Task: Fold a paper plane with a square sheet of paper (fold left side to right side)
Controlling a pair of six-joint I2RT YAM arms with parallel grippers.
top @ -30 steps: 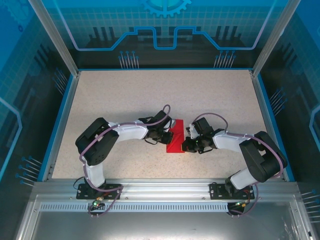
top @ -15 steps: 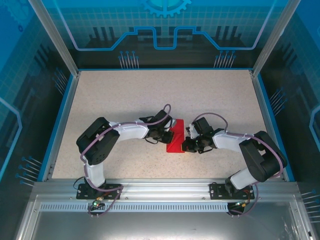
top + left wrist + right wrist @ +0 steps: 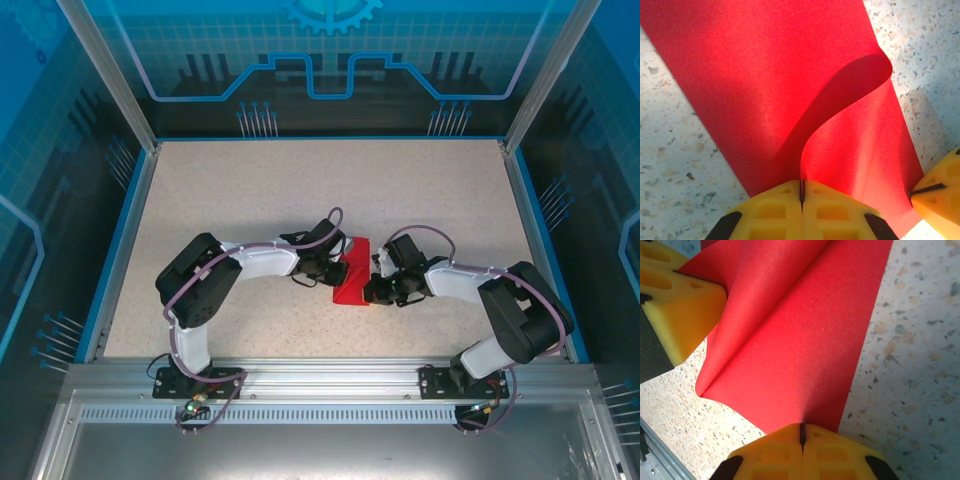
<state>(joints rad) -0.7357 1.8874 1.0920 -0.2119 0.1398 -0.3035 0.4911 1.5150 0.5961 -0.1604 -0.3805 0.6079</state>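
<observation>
Arms bolted at the near edge, elbows out, wrists bent in toward mid-table. Left gripper [image 3: 801, 189]: yellow fingers pressed together with no gap, edge of the red paper sheet [image 3: 352, 276] pinched in the seam. Right gripper [image 3: 801, 434]: same, fingers fully together, clamped on the sheet from the right side. The grippers sit just beside each other with the sheet between them. Sheet lies on the speckled table [image 3: 250, 190], about centre. It's partly doubled over: one flap curls up off the flat layer, not creased down. Red face showing. Blue back panel [image 3: 330, 60] stands behind the far edge.
</observation>
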